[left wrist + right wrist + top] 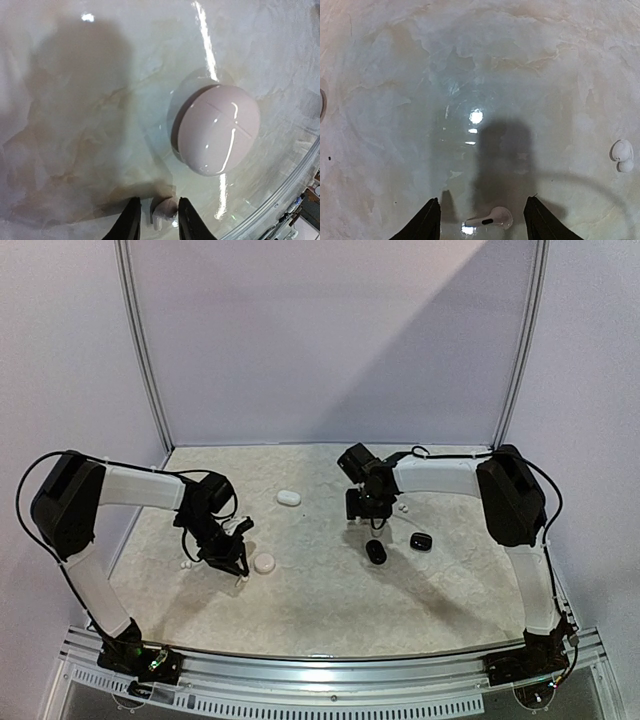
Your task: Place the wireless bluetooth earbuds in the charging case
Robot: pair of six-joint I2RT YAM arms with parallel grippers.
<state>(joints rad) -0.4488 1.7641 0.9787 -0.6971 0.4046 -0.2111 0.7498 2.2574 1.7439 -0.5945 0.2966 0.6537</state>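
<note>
1. Left fingers (131,222) are opening around a white earbud (165,215) beside the shut white case (217,130), prob bc lid's closed.
2. Right fingers (427,222) are standing open around second white earbud (490,218) on bench (470,75), prepping grab.

Earbud (165,212) just beside the case (218,130) on the table (75,125)

Left gripper (236,565): was tipped steeply downward, the gap between its fingers too small to read from up here.
White earbud (241,580): showed as a speck right at the left fingertips.
White case (264,563): sat just right of those fingers.
Right gripper (362,515): pointed down too.
Black case (375,551): lay just base-side of the right fingers, with a second black case (421,540) further to their right.
</note>
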